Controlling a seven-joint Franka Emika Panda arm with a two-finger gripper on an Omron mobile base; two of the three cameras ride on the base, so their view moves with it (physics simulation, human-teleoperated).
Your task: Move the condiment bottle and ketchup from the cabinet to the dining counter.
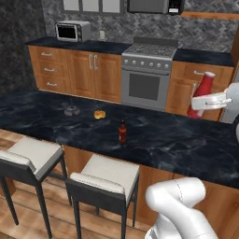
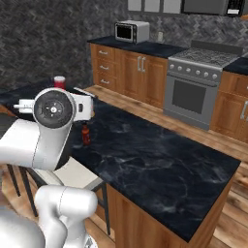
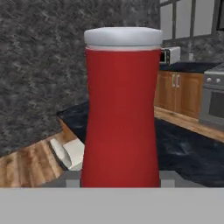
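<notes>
Ketchup (image 1: 202, 93) is riding upright in the end effector (image 1: 205, 103), which is clamping its lower body, above the dining counter's (image 1: 177, 140) right part; the condiment bottle (image 1: 122, 132) is standing on it well to the left.

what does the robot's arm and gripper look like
The arm is built of glossy white, rounded segments with dark joints. In the right base view one joint ends in a round dark grey cap with a lighter hub. The gripper is a white block. No cables show, only small markings.
</notes>
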